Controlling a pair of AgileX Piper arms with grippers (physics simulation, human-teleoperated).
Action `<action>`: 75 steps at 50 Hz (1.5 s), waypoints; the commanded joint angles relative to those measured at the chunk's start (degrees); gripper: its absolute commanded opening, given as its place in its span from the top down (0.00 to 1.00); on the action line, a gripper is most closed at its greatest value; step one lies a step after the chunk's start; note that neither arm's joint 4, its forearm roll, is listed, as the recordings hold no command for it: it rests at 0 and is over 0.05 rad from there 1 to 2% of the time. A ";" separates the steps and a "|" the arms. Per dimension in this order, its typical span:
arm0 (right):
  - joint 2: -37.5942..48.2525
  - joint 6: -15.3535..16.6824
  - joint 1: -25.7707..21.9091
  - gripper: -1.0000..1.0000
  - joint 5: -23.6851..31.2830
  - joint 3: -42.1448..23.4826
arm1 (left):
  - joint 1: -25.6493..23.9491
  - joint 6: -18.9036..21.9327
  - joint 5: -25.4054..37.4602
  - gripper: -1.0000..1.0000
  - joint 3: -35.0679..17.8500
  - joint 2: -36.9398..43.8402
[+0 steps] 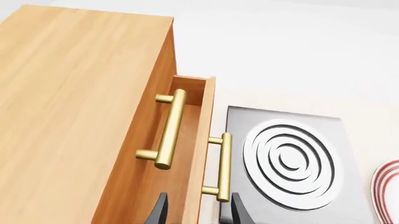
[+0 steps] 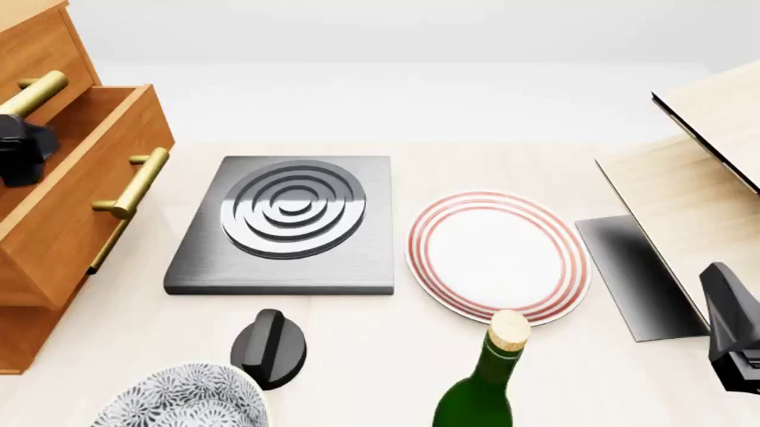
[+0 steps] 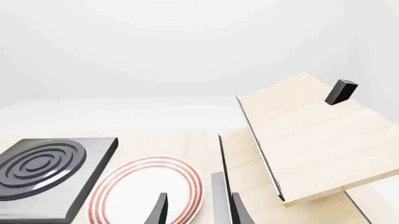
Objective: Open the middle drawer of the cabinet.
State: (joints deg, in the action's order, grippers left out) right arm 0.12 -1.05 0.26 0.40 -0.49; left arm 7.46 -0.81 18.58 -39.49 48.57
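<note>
Now the cabinet (image 2: 36, 267) stands at the left edge of the desk (image 2: 392, 338); the middle drawer (image 2: 84, 191) sticks out from its front, pulled open, and its brass handle (image 2: 131, 184) points toward the stove plate (image 2: 291, 222); the left claw (image 1: 194, 210) hangs just by this handle, with its two dark fingers (image 1: 159, 207) apart and nothing between them; one finger is on each side of the drawer's front edge in the left wrist view; the top drawer's handle (image 1: 168, 128) is just beside it, farther in. The right claw (image 3: 196, 210) is well apart from the cabinet, over on the right side by the pale wood boards (image 3: 311, 135); its fingers are apart too and hold nothing. A plate with red rings (image 2: 499, 253) lies between the stove plate and the boards; a green bottle with a cork (image 2: 487, 382), a black knob (image 2: 270, 347) and a patterned bowl (image 2: 178, 400) sit at the near edge.
</note>
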 commanded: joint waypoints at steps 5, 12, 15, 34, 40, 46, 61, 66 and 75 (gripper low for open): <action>0.06 0.25 -0.14 0.00 -0.18 0.12 | 0.04 -0.79 -2.69 0.00 1.50 4.25; 0.05 0.25 -0.14 0.00 -0.19 0.12 | 1.27 -0.18 -4.09 0.00 1.95 5.86; 0.06 0.21 -0.14 0.00 -0.19 0.12 | 1.30 -0.18 -4.25 0.00 2.01 6.01; 0.06 0.22 -0.13 0.00 -0.19 0.12 | 0.91 1.49 -6.30 0.00 3.75 7.42; 0.06 0.24 -0.14 0.00 -0.18 0.12 | 0.97 1.82 -7.05 0.00 4.16 8.33; 0.06 0.24 -0.13 0.00 -0.19 0.12 | 1.31 2.03 -7.76 0.00 4.59 9.16; 0.06 0.23 -0.14 0.00 -0.18 0.12 | 1.10 1.59 -9.09 0.00 5.73 11.43; 0.05 0.24 -0.15 0.00 -0.19 0.12 | 0.99 1.44 -9.23 0.00 5.55 11.98; 0.06 0.23 -0.14 0.00 -0.18 0.12 | 0.33 0.77 -9.90 0.00 6.32 13.38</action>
State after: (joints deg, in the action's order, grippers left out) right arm 0.12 -1.04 0.26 0.40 -0.49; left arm 8.84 0.89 9.21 -33.92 60.61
